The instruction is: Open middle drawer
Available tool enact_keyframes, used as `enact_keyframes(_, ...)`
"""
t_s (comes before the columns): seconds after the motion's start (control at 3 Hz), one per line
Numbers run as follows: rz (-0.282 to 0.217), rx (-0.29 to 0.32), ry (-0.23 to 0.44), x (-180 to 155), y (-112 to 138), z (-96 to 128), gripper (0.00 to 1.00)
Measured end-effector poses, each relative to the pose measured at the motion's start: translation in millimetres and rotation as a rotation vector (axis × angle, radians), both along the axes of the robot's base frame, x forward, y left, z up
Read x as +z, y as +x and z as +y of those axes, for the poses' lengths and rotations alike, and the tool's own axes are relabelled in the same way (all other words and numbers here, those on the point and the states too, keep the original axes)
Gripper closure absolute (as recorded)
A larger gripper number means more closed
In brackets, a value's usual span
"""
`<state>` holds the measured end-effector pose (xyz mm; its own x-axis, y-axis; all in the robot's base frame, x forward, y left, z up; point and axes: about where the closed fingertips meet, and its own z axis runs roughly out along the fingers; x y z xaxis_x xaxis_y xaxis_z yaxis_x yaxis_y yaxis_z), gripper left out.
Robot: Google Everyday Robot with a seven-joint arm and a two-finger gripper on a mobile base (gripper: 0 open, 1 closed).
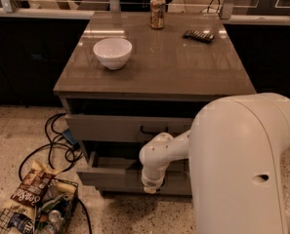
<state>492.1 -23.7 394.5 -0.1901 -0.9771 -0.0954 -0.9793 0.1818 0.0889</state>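
Observation:
The grey cabinet has its uppermost drawer front [110, 127] with a black bar handle [153, 129]. Below it the middle drawer [110, 178] stands pulled out toward me, and its plain grey tray [113, 163] shows inside. My white arm reaches in from the right. The gripper [150, 185] hangs at the centre of the middle drawer's front, pointing down and covering the handle there. The lowest drawer front is hidden under the pulled-out drawer.
On the cabinet top [183, 67] stand a white bowl [113, 52], a drink can [157, 11] and a black remote [199, 35]. Black cables [56, 145] and a wire basket of snack bags [34, 206] lie on the floor at the left.

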Motion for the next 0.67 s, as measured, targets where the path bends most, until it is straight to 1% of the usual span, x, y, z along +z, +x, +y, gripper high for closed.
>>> enact_keyframes(0.33,-0.001,-0.001,-0.004,-1.7,-7.6,0.8,1.00)
enact_keyframes(0.67,-0.013,-0.020,-0.022,-3.6,-30.4,-1.1,1.00)
